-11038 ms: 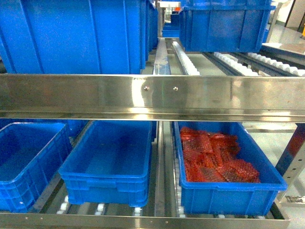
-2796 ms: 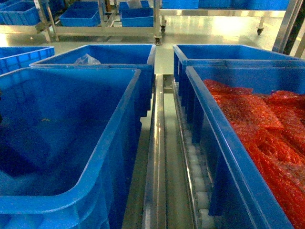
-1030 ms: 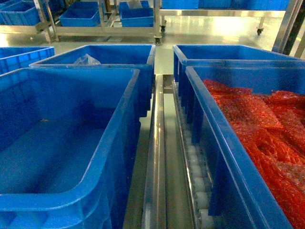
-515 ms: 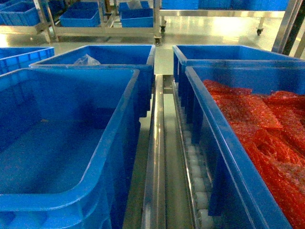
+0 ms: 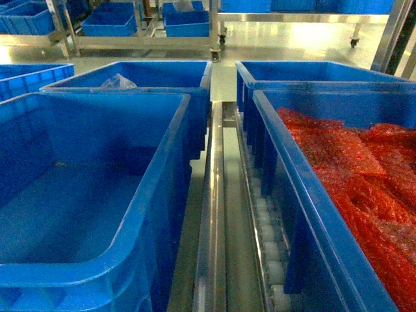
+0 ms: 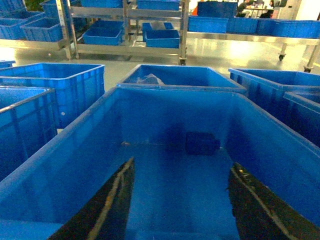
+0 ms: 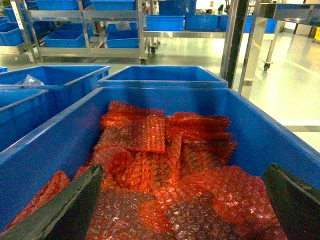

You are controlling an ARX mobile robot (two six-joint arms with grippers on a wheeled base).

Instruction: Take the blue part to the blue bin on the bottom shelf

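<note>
With left tool [image 6: 180,200] spread: one blue part [image 6: 201,143] in blue bin [image 6: 75,150]

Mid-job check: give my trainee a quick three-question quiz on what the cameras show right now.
1. True or false: the blue part lies by the far wall of the left bin, ahead of the left gripper.
2. The right bin under the right gripper holds: A) red bubble-wrap bags B) blue parts C) nothing.
3. Fill in: both grippers' fingers stand ___.
Key: 1 true; 2 A; 3 open.
</note>
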